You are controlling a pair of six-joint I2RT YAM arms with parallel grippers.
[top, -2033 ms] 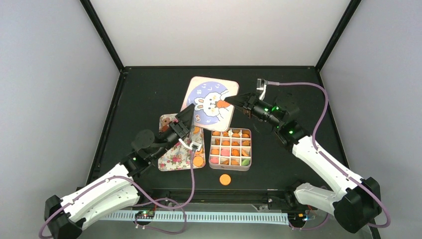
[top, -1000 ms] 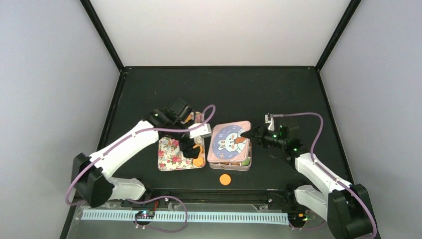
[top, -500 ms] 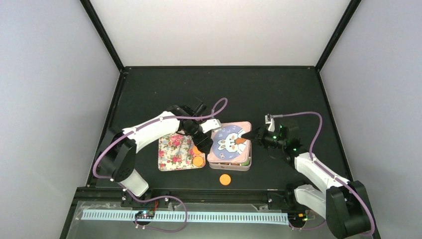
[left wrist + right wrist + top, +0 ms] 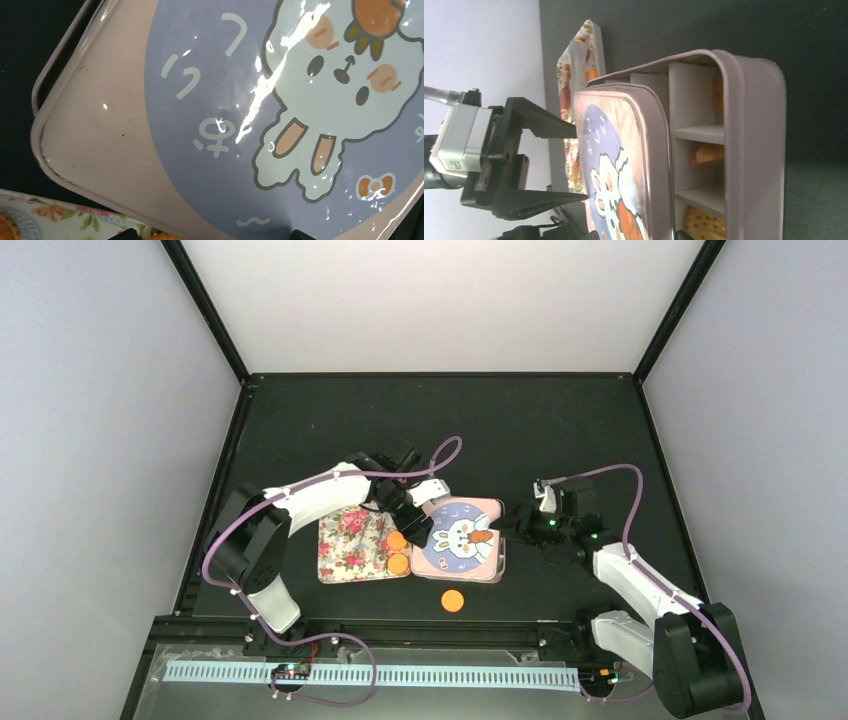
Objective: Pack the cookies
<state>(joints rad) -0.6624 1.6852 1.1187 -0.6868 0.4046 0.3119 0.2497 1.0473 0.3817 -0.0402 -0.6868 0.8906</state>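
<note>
Three cookies [image 4: 453,600] lay outside the tin [image 4: 751,150]. One was on the bare table [image 4: 300,420] between the tin and the near edge. Two were on the right side of the tray [image 4: 345,545], just left of the tin. The other cookies that showed sat in the tin's cells, a few visible in the right wrist view past the lid [image 4: 455,540].

The lid covered most of the tin but was not seated. It sat shifted left, leaving the cells along the right side open. So the filling looked nearly done; what seemed left was those three strays and closing the lid squarely.

The left gripper [image 4: 580,164] reached in from the left side of the table with its elbow bent. Its fingers were spread wide at the lid's left rim, clamping nothing. The right gripper [image 4: 500,530] came in low from the right, its tips at the lid's right rim. Whether it pinched the lid I could not tell.
</note>
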